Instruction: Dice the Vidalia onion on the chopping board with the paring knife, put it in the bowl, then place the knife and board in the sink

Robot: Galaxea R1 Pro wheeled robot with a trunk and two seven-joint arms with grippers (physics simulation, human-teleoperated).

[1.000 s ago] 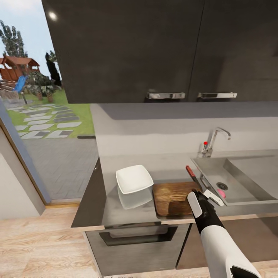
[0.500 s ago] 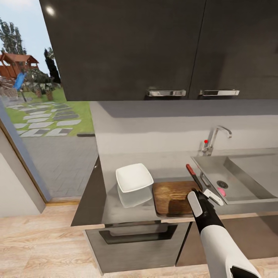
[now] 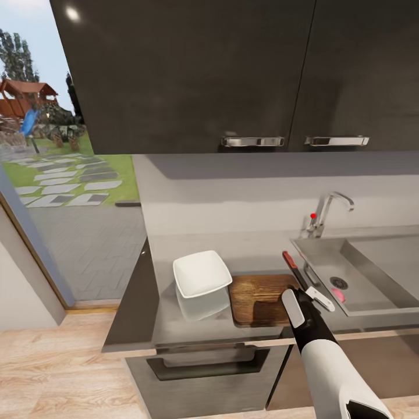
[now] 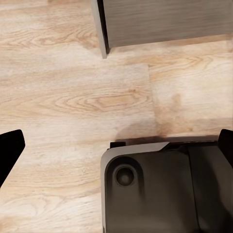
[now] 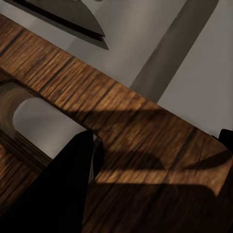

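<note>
The dark brown chopping board (image 3: 256, 299) lies on the grey countertop (image 3: 244, 250), just right of the white square bowl (image 3: 201, 272). The paring knife (image 3: 294, 267) lies beside the board's right end, red handle pointing to the wall. Right of it is the steel sink (image 3: 372, 265), with the pink Vidalia onion (image 3: 338, 295) near the drain. My right gripper (image 3: 307, 301) hovers open over the board's right end. In the right wrist view the board (image 5: 145, 141), its handle slot (image 5: 43, 126) and the knife blade (image 5: 73, 17) show close below the open right gripper (image 5: 150, 165). My left gripper (image 4: 116, 150) hangs open above the wooden floor.
A chrome tap (image 3: 327, 210) with a red knob stands behind the sink. Dark wall cabinets (image 3: 233, 75) hang over the counter. An oven front (image 3: 203, 364) sits under the counter. A glass door at the left looks onto a garden. The robot's base (image 4: 160, 189) is under the left gripper.
The whole head view has shifted a little, so the camera has moved. My right gripper stays open over the board's right end. The board has shifted a little toward the wall; knife, bowl and onion lie where they were.
</note>
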